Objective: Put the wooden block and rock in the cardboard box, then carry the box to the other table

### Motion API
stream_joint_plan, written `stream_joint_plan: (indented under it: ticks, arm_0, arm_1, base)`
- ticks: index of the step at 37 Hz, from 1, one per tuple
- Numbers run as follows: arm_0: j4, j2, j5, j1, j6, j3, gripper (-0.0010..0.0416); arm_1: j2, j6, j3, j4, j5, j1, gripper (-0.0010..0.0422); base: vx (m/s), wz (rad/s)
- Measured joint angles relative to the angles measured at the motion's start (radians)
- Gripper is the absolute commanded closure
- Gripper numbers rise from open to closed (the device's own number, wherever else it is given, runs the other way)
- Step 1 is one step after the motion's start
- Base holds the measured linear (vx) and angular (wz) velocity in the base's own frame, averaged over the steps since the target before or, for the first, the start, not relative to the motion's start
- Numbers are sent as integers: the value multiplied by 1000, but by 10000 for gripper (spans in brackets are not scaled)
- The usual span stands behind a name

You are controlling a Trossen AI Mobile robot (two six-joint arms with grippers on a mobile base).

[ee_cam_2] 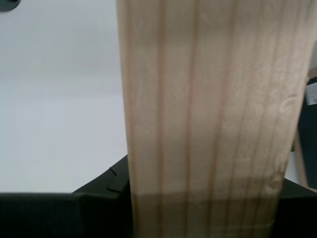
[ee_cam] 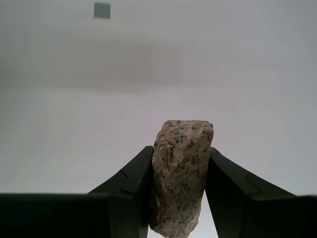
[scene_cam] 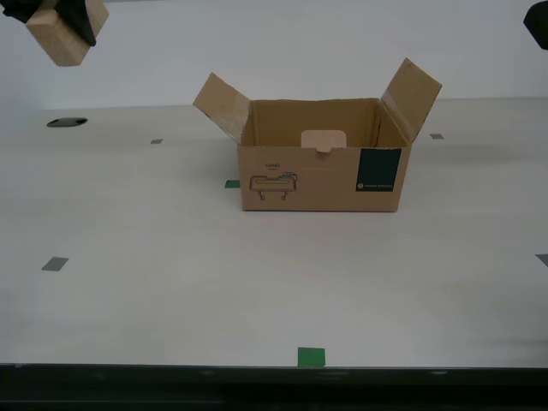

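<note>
Clenched on the rock, my first pincer pins the speckled beige-grey stone between its two dark jaws, with the stone's rough end standing out past them over the pale bench below. Beyond the stone in that wrist view a small grey square marks the bench surface. My second pincer is closed on the wooden block, whose pale, straight-grained face fills most of the second wrist view and rises from between the dark jaws. In the exterior view that block hangs high in the view's upper left corner, gripped by black fingers and held well above the bench, well apart from the cardboard box. A green square sits near the bench's front edge, and a grey square lies toward the exterior view's left. Farther back, near the middle of the bench, the box stands upright with its top open, both side flaps splayed outward, a line drawing and a dark green label on its front face. A dark part of an arm shows at the exterior view's upper right edge.
</note>
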Motion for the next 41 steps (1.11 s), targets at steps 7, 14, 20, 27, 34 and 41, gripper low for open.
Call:
stream_joint_plan:
  ticks: [7,14,20,27,34,41]
  arm_0:
    - [-40,-3,0,10,3,74,407]
    - [-80,-4,0,23,6,142,407]
    - [-122,-4,0,34,7,188,407]
    - [-153,-4,-114,38,47,238,407]
    - [-154,-4,-174,61,83,292,407]
    - [-157,-4,-245,95,99,338,407]
  arm_1:
    - [0,3,67,-10,4,-48,413]
    - [0,3,120,-23,4,-100,413]
    - [0,3,167,-39,4,-143,413]
    - [0,3,217,-43,4,-190,413]
    - [0,3,238,-43,4,-231,413]
    - [0,3,241,-40,4,-279,413]
  base:
    - [0,0]
    - [0,0]
    - [0,0]
    - [0,0]
    - [0,0]
    - [0,0]
